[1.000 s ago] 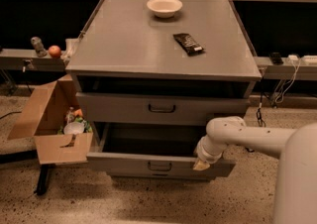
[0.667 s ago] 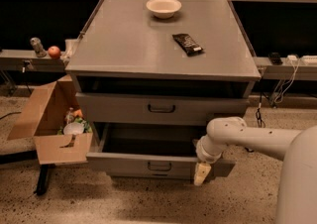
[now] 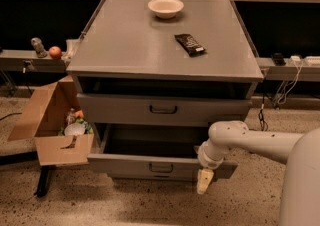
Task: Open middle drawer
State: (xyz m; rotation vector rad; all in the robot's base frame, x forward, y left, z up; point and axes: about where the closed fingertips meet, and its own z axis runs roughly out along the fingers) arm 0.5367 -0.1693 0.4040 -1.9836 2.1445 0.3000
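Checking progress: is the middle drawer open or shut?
Open: the middle drawer juts out, dark interior exposed. The gripper hangs at its front's right end.

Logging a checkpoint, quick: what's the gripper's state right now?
Gripper: cannot be told whether open or closed; it hangs pointing down before the right end of the pulled-out middle drawer, away from its handle.

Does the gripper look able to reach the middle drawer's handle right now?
Likely yes: the gripper hangs before the middle drawer's front panel, right of its handle, nothing between them.
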